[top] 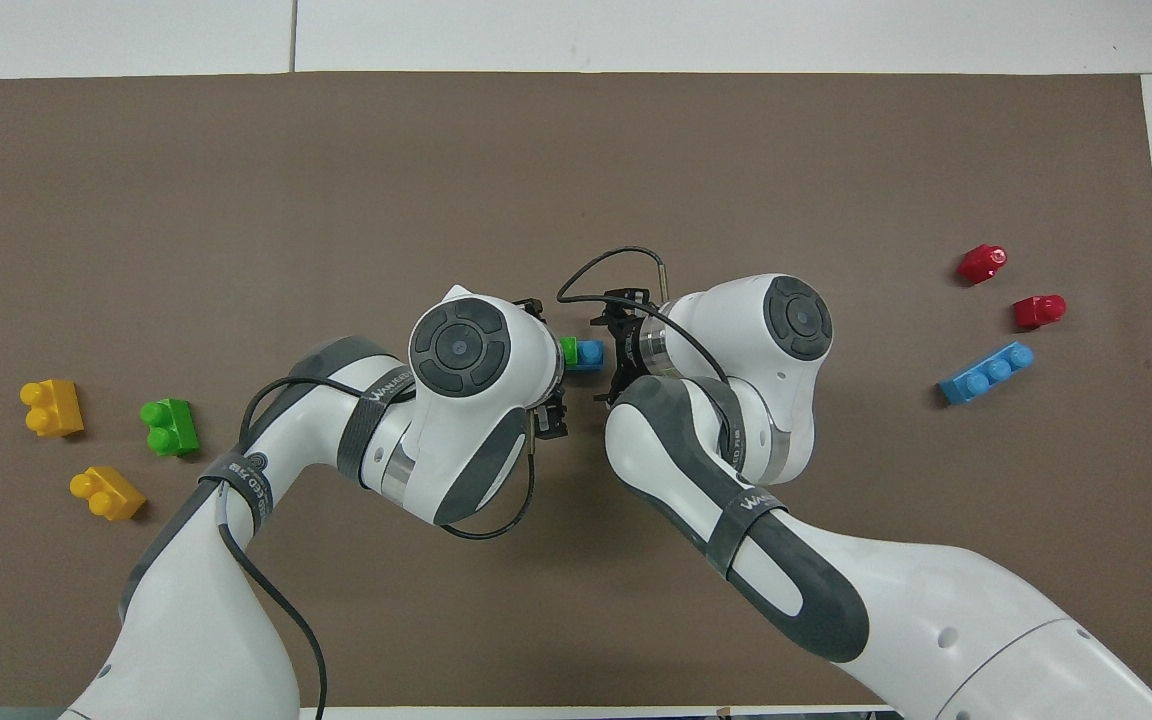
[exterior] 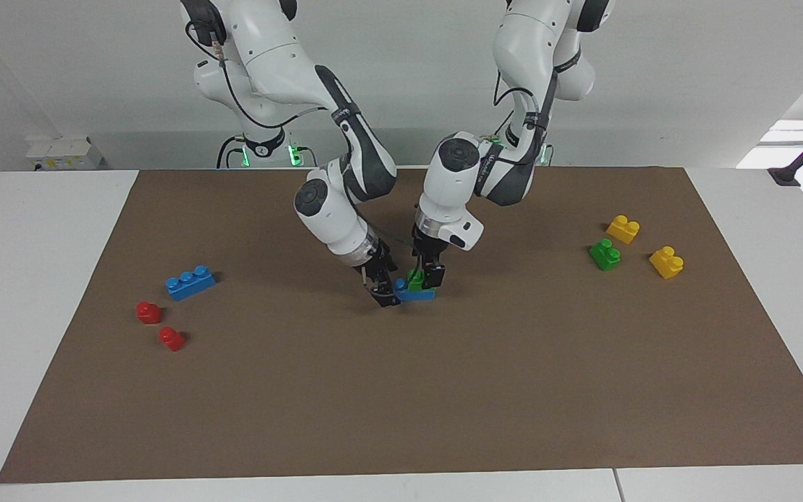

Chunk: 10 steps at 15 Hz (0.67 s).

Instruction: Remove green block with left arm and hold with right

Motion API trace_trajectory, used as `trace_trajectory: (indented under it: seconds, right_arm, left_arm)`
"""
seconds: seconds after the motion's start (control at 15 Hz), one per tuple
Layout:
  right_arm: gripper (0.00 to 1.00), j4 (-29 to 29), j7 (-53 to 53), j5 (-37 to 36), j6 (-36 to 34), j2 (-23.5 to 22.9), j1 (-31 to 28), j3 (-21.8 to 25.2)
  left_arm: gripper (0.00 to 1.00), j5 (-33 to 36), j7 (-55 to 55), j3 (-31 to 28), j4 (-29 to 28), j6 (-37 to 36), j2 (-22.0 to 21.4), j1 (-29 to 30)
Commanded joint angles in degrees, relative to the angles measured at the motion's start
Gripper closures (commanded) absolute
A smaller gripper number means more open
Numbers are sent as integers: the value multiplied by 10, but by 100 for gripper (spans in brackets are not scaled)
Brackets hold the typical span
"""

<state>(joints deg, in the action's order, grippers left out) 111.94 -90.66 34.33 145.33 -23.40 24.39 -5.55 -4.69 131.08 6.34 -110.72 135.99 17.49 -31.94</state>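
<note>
The bright green block [exterior: 415, 281] sits stacked on a blue brick [exterior: 418, 295] on the brown mat [exterior: 401, 390], in the middle of it. It also shows in the overhead view [top: 568, 350] with the blue brick [top: 590, 354] beside it. My left gripper [exterior: 428, 277] comes down from above and is open at the green block. My right gripper [exterior: 386, 295] reaches in low from the right arm's end and is open at the end of the blue brick. In the overhead view both wrists hide most of the fingers.
A darker green two-stud brick [exterior: 605, 255] and two yellow bricks [exterior: 622, 229] [exterior: 666, 262] lie toward the left arm's end. A second blue three-stud brick [exterior: 190, 282] and two red pieces [exterior: 148, 312] [exterior: 171, 339] lie toward the right arm's end.
</note>
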Motion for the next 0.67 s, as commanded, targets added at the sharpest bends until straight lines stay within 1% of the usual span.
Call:
trace_trajectory:
  seconds: [0.0, 0.07, 0.13, 0.2, 0.27, 0.33, 0.6]
  right_arm:
    - [27, 8, -1, 7, 21, 4, 0, -4]
    - [40, 8, -11, 7, 27, 3, 0, -4]
    - [49, 8, -16, 7, 34, 2, 0, -4]
    - [66, 9, -16, 7, 36, 2, 1, -4]
    - [84, 9, -15, 7, 36, 1, 1, -4]
    - [100, 9, -13, 7, 37, 1, 1, -4]
    - [100, 8, -12, 7, 46, -1, 0, -4]
  left_arm:
    - [0, 13, 15, -8, 9, 9, 11, -9]
    - [0, 13, 15, -8, 9, 10, 11, -9]
    - [0, 13, 15, -8, 8, 11, 11, -9]
    - [0, 13, 15, -9, 8, 11, 11, -9]
    - [0, 13, 15, -9, 8, 11, 11, -9]
    - [0, 13, 16, -8, 8, 11, 11, -9]
    - [0, 13, 16, -9, 8, 13, 11, -9]
